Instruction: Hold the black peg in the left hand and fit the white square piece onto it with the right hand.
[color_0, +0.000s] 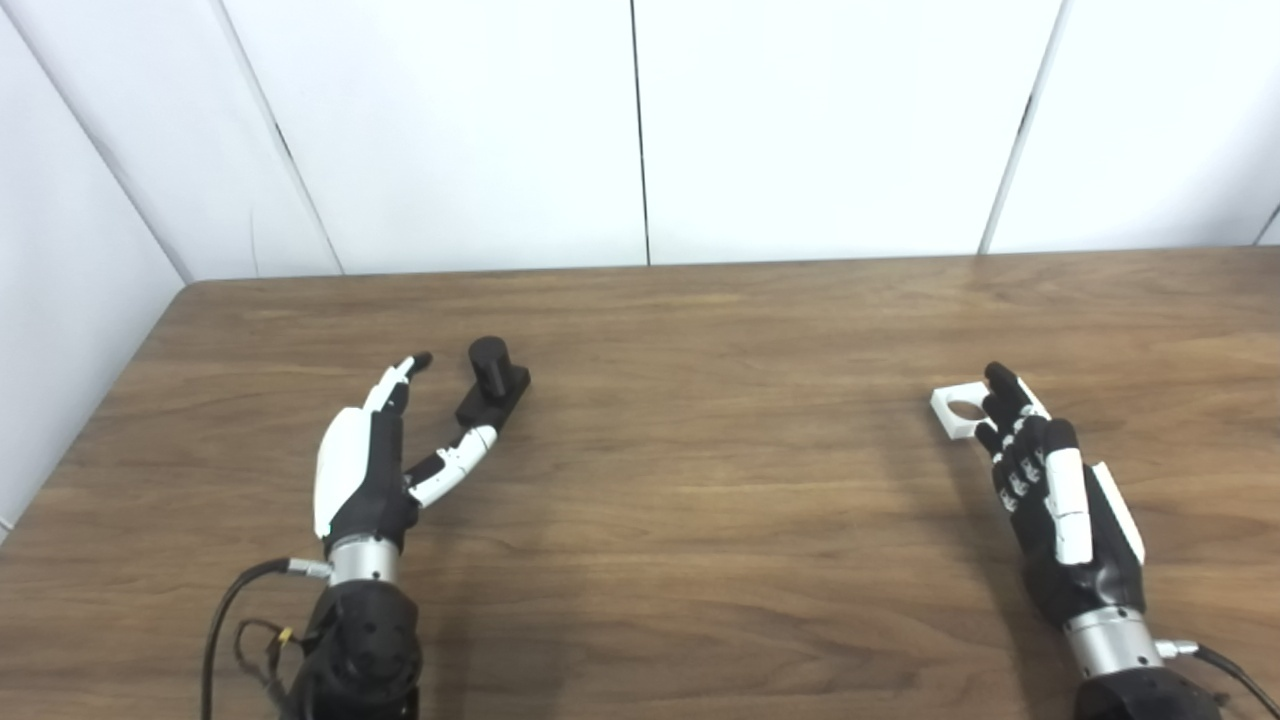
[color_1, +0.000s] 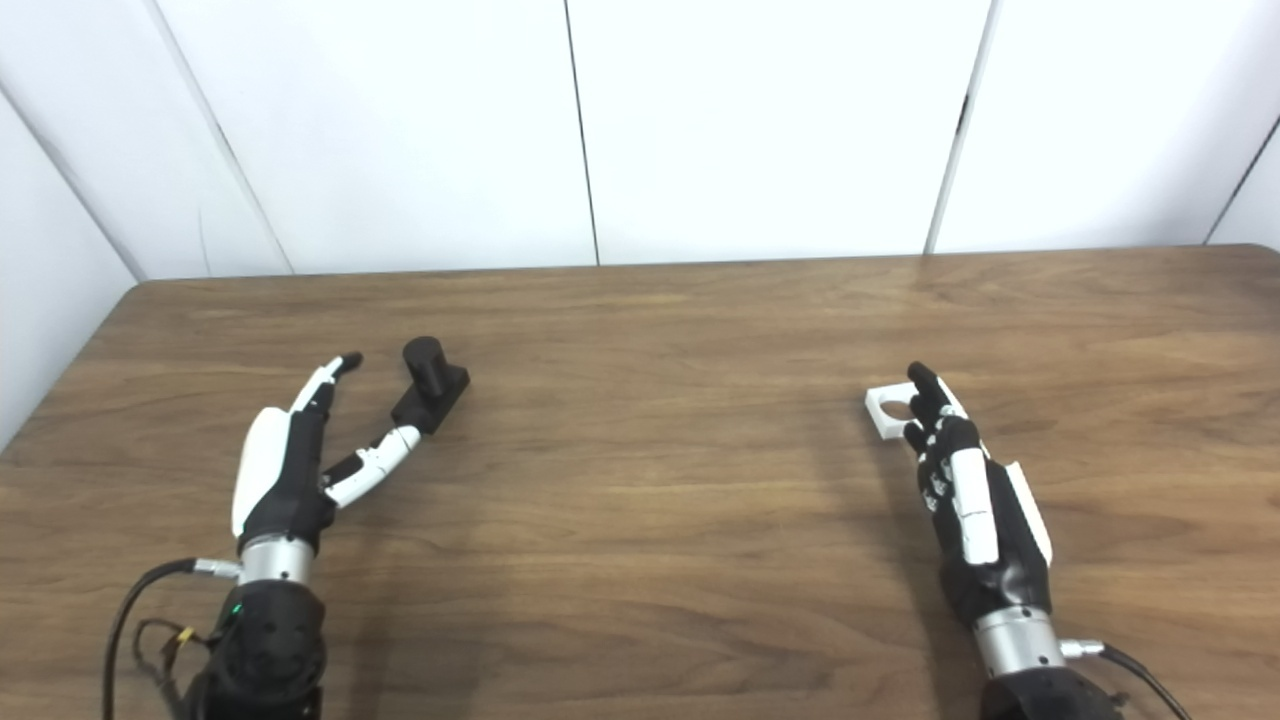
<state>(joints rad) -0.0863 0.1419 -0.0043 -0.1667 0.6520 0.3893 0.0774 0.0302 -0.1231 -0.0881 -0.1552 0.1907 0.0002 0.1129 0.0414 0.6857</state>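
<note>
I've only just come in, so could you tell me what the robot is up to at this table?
It is at the very start of a two-part fit. The left hand is open beside the black peg, thumb and fingers spread apart, nothing gripped yet. The right hand reaches over the white square piece, whose round hole shows; whether it has hold of it cannot be told. Both parts lie far apart on the wooden table.

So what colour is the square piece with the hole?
White; the square piece shows best in the left eye view.
</note>
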